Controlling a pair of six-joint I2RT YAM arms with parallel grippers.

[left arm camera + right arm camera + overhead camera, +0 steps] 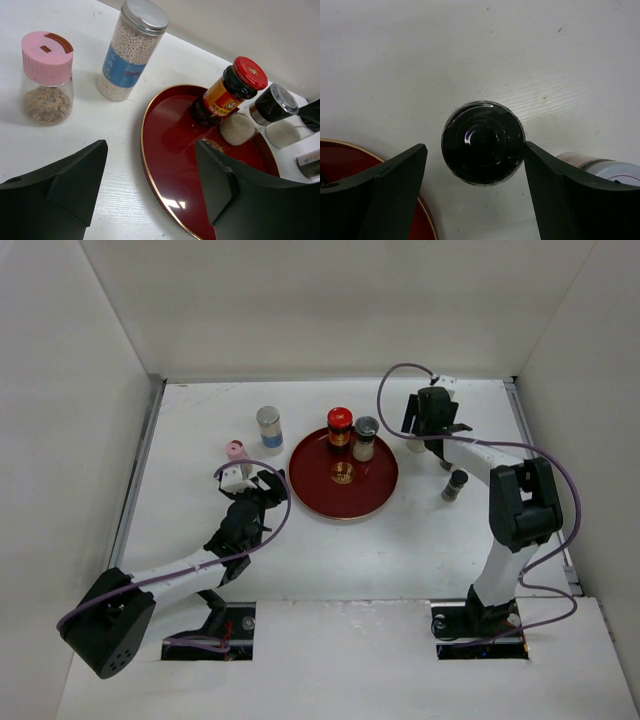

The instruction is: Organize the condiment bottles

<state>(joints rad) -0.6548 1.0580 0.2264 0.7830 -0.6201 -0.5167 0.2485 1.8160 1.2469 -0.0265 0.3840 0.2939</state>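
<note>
A red-capped bottle (340, 426) and a black-and-silver-capped shaker (366, 438) stand on the red plate (330, 502). A silver-capped, blue-labelled bottle (269, 428) and a pink-capped jar (236, 452) stand left of the plate. A small dark bottle (455, 484) stands to its right. My right gripper (476, 165) is open and points slantwise, more sideways than down, around a black-capped bottle (483, 143); the right finger is at the cap's edge and the left finger is apart from it. My left gripper (150, 185) is open and empty over the plate's left rim (150, 150).
A pale-capped bottle (600, 167) stands close beside my right gripper's right finger. The plate's rim (350, 152) lies just beyond its left finger. White walls enclose the table on the left, back and right.
</note>
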